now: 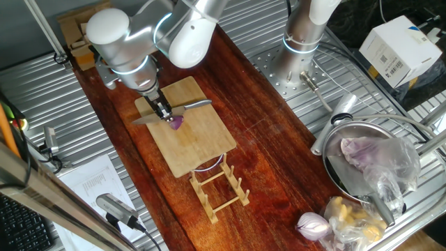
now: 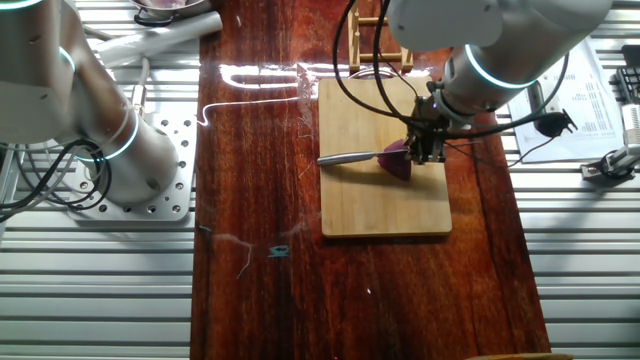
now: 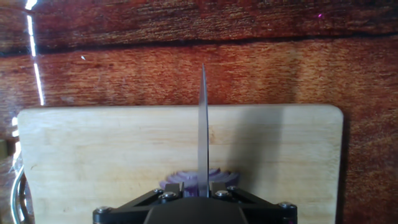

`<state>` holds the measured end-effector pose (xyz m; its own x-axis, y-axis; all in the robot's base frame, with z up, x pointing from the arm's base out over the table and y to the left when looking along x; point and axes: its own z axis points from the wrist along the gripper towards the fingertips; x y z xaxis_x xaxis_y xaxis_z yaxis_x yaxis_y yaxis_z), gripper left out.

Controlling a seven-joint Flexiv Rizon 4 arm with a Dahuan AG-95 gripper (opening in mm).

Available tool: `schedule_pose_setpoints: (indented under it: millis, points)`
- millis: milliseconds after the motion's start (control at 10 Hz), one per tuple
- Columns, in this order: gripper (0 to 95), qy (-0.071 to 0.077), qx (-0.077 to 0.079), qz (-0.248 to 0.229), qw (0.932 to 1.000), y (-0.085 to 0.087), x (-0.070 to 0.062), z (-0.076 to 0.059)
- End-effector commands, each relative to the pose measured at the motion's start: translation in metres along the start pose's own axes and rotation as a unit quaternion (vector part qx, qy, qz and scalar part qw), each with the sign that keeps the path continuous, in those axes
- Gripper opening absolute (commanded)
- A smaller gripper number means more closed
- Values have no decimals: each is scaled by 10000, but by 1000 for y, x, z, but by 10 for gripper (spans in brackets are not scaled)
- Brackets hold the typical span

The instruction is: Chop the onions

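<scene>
robot lab: aluminium slat bench (image 1: 42, 90), second arm base (image 2: 120, 165)

The surface (image 1: 265, 132), a dark red wooden plank flanked by ribbed metal, is occupied near its middle by a pale wooden cutting board (image 1: 188, 132). A slatted wooden rack (image 1: 219, 187) is set just beside the board's end, toward one end of the surface.

Bright, even light; glare streaks on wooden tabletop (image 2: 250, 75); frames sharp
</scene>
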<state>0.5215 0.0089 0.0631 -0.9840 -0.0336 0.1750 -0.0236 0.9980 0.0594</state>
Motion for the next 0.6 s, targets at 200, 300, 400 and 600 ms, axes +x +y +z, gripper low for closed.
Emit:
schedule_pose_setpoints:
  millis: [200,300,400,600]
  points:
    - [190,-1,-2,-14,10000,-1,3,-2]
    - [190,-2,-3,-21,10000,-2,5,-3]
    - [190,-2,-3,-30,10000,-2,7,-3]
    - [190,-2,-6,-41,10000,-2,11,-5]
